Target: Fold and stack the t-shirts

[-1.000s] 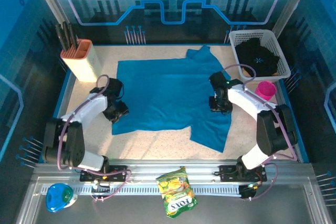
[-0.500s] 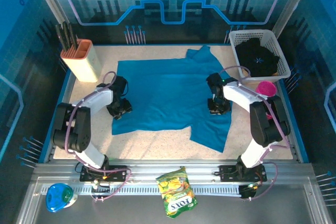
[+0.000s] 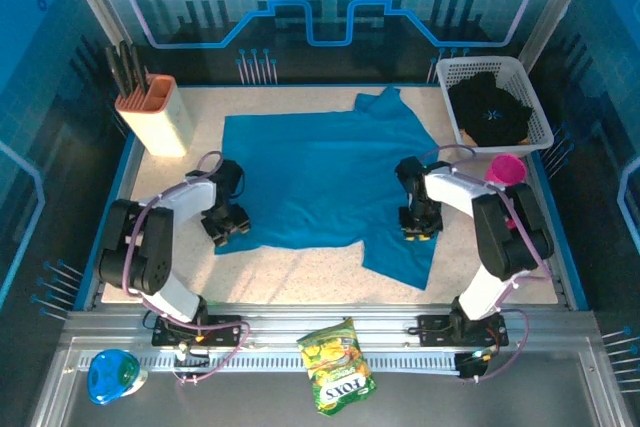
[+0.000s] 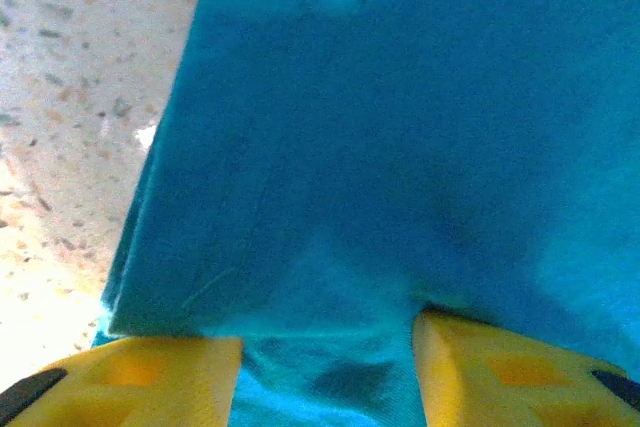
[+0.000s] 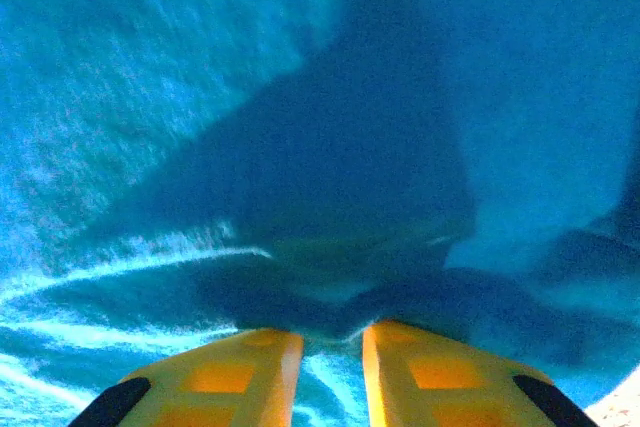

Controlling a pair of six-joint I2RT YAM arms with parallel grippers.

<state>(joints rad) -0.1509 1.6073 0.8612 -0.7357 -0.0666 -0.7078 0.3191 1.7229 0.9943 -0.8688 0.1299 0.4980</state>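
**Left tool** (image 3: 228, 222): jaws fairly wide, straddling the near-left hem corner of the teal t-shirt (image 3: 320, 172), with cloth between its fingers (image 4: 150, 372). The shirt lies flat on the table (image 3: 295, 272), long axis left to right, hem leftward and sleeves rightward.

**Snack packet** (image 3: 335, 365), in front of the shirt: lettering reads roughly "TOYS".

**Right tool** (image 3: 420, 225): jaws narrow, still part open over a cloth ridge at the near sleeve's root.

**Black t-shirt** (image 3: 492, 109): to the right of the teal shirt, sitting in a white basket (image 3: 455, 72).

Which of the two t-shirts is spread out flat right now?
The teal t-shirt, laid open across the table. The black t-shirt is bunched up in the white basket at the far right.
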